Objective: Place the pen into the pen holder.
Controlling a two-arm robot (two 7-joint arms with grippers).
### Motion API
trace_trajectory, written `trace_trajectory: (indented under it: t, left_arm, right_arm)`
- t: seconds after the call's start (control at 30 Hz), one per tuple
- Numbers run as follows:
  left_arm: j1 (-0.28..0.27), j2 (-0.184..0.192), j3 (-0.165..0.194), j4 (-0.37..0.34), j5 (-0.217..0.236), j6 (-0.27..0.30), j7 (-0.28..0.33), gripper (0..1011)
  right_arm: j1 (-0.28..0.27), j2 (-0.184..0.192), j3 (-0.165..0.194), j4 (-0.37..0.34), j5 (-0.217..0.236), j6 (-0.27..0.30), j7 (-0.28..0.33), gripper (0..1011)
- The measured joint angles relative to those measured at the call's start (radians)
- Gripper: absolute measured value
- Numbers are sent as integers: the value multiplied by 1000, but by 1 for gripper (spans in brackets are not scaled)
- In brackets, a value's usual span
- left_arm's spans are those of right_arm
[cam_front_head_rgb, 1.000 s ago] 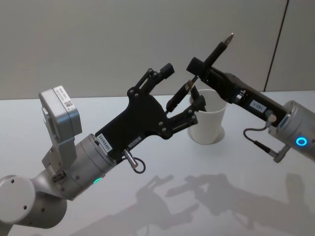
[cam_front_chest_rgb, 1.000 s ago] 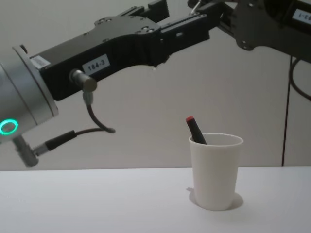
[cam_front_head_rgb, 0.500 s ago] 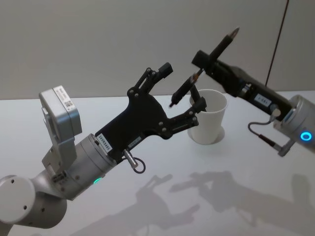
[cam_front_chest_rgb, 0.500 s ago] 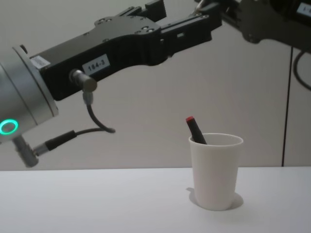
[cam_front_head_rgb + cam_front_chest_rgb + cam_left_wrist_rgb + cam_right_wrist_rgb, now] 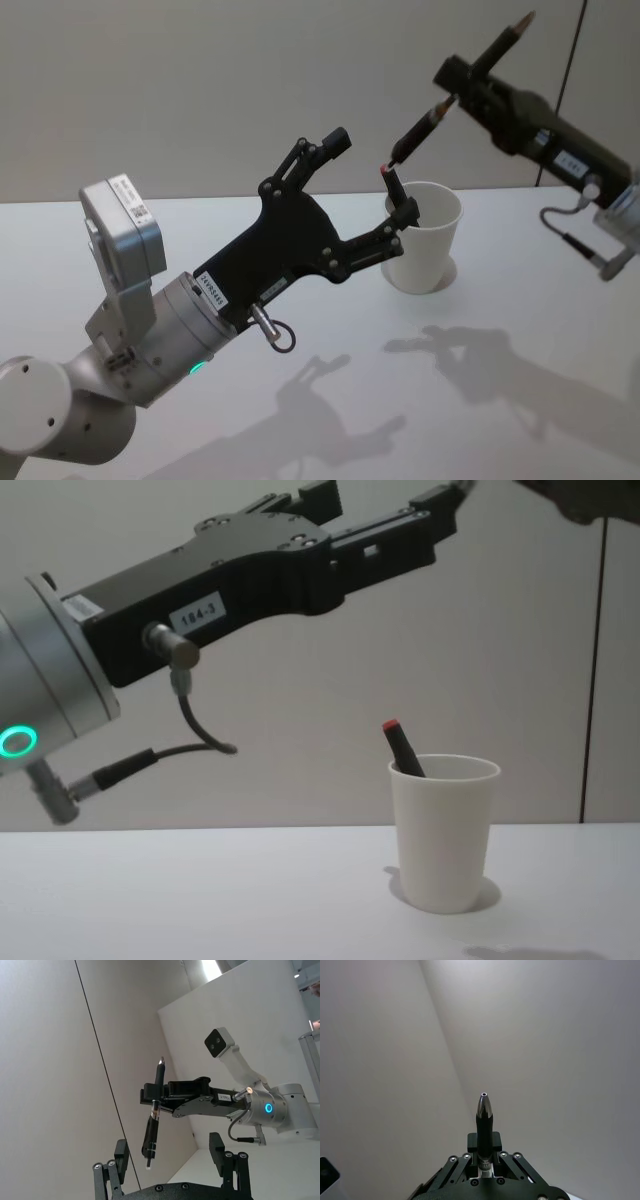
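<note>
- The pen holder point(image 5: 443, 830) is a plain white paper cup with a rolled rim, narrowing toward its base; it stands upright on the smooth white table point(image 5: 200, 895).
- A dark pen with a red end point(image 5: 403, 748) already leans inside the cup, its red tip sticking out above the rim on the cup's left side.
- The right gripper point(image 5: 470, 72) is raised high above and to the right of the cup, well clear of it, its matte black fingers pinched on a second pen point(image 5: 463, 88).
- This pen is slim and black, with a tapered shiny metal tip point(image 5: 484, 1105) at one end; in the head view it tilts, with its lower end pointing down toward the cup and its metal tip up and to the right.
- The lower end of the held pen hangs above the cup's rim, not touching it.
- The left gripper point(image 5: 372, 180) is held in the air just left of the cup, with its black, angular fingers spread apart and nothing between them.
- One left fingertip point(image 5: 403, 211) lies in front of the cup's rim in the head view; from the chest view the left gripper is well above the cup.
- The left arm's wrist is a brushed silver cylinder with a glowing green ring point(image 5: 16, 743).
</note>
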Motion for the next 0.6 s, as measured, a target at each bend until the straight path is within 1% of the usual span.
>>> trace_trajectory:
  t: [0.23,0.3,0.37,0.6]
  left_arm:
    - [0,0,0,0,0,0,0,1001]
    - [0,0,0,0,0,0,0,1001]
    - [0,0,0,0,0,0,0,1001]
    - [0,0,0,0,0,0,0,1001]
  right_arm:
    - [5,23,18,-5,-39,-39,-57,144]
    - [6,34,24,-5,-62,-54,-81,145]
    - [6,37,26,-5,-69,-58,-90,145]
    - [3,59,36,2,-143,-91,-159,144]
